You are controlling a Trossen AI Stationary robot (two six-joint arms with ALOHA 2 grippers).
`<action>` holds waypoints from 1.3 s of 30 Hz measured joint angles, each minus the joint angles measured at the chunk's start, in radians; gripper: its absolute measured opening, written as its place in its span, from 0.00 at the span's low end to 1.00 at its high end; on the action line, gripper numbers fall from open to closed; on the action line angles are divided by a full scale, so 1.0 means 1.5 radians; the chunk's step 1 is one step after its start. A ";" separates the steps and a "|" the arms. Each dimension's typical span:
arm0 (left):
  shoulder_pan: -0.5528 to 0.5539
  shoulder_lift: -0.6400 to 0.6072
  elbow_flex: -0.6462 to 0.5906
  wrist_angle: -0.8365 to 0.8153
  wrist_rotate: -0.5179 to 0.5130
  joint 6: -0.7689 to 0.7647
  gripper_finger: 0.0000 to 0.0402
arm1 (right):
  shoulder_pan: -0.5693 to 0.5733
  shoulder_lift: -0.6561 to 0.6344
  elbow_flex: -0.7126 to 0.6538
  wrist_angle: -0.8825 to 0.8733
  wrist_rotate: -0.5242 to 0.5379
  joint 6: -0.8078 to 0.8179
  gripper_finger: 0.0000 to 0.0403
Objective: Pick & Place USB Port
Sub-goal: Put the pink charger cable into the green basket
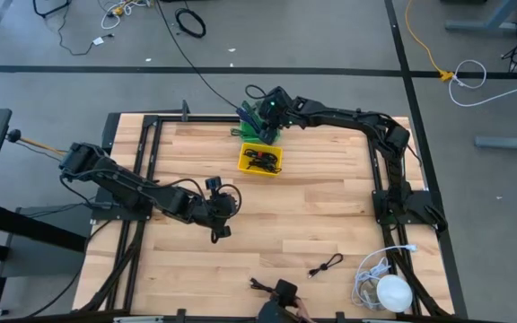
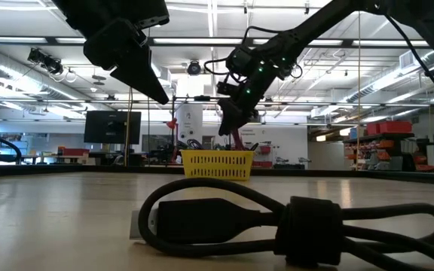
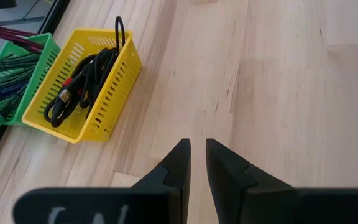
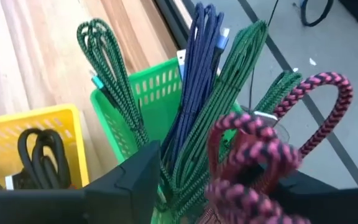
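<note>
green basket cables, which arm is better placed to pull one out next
Right. The right gripper sits over the green basket, fingers around a pink braided cable. The left gripper hangs mid-table, nearly closed and empty.

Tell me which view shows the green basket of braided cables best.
The right wrist view: the green basket fills the frame, with green, blue and pink braided cables standing in it. The high view shows it small, half under the right gripper. The left wrist view catches only a corner. The low view hides it behind the yellow basket.

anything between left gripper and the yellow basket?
Nothing. In the left wrist view only bare wooden tabletop separates the left gripper from the yellow basket; the high view shows the same bare stretch.
</note>
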 joint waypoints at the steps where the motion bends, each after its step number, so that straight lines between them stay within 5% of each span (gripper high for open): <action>1: 0.000 0.000 0.000 0.000 0.000 0.000 0.14 | 0.000 0.000 0.000 -0.005 -0.003 0.000 0.48; 14: 0.003 0.000 -0.014 -0.001 -0.001 0.000 0.14 | 0.004 -0.041 0.000 -0.001 0.035 -0.019 0.48; 39: 0.016 0.001 -0.019 0.019 -0.008 0.011 0.14 | 0.014 -0.040 0.001 -0.009 -0.065 0.022 0.48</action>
